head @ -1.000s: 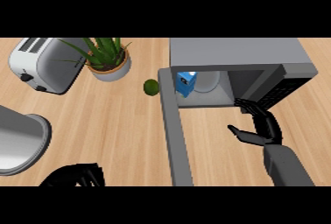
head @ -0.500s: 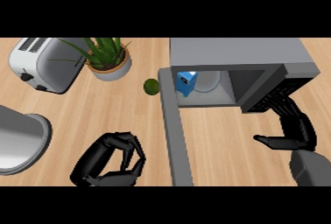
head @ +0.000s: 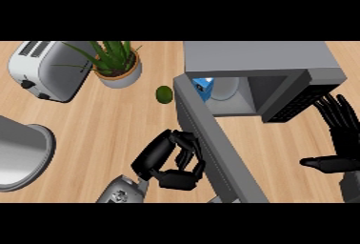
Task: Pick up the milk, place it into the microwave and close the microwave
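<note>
Now we are holding our left hand [head: 169,162] curled, empty, beside the door [head: 225,157] at lower centre, right hand [head: 343,143] fingers wide.

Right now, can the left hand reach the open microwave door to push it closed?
Probably yes. The left hand, fingers curled and holding nothing, sits right beside the outer face of the microwave door, with nothing between them. The milk is already inside.

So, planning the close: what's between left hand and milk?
The open door, in the head view: left hand at its left, milk inside the microwave.
</note>
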You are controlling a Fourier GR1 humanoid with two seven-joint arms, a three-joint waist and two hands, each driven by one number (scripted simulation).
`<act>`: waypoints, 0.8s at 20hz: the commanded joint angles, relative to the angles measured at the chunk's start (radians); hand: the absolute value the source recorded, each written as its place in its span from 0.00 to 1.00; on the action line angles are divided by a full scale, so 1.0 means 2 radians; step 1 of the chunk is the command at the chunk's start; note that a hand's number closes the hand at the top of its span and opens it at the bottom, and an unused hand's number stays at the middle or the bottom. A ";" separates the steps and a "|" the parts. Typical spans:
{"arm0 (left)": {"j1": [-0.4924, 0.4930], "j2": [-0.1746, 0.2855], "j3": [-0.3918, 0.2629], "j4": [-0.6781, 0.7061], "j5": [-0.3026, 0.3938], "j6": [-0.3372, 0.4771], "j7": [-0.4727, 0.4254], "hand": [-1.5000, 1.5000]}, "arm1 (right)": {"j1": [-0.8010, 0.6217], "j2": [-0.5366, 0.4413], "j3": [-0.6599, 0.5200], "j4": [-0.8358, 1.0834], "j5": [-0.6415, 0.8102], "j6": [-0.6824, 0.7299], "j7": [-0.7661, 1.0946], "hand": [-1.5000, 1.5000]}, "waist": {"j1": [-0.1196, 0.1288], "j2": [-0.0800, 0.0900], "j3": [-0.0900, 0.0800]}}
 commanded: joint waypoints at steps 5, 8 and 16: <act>-0.114 -0.002 -0.129 0.155 0.085 0.131 0.032 1.00 | 0.005 -0.021 -0.007 -0.073 -0.067 0.060 0.035 0.00 | -0.019 0.004 -0.001; -0.149 -0.002 -0.155 0.198 0.132 0.132 0.029 1.00 | -0.011 -0.031 -0.004 -0.083 -0.095 0.082 0.061 0.00 | -0.028 0.006 -0.001; -0.217 -0.002 -0.198 0.207 0.241 0.203 0.010 0.00 | -0.045 -0.030 0.030 -0.117 -0.120 0.105 0.103 0.00 | -0.068 0.014 -0.002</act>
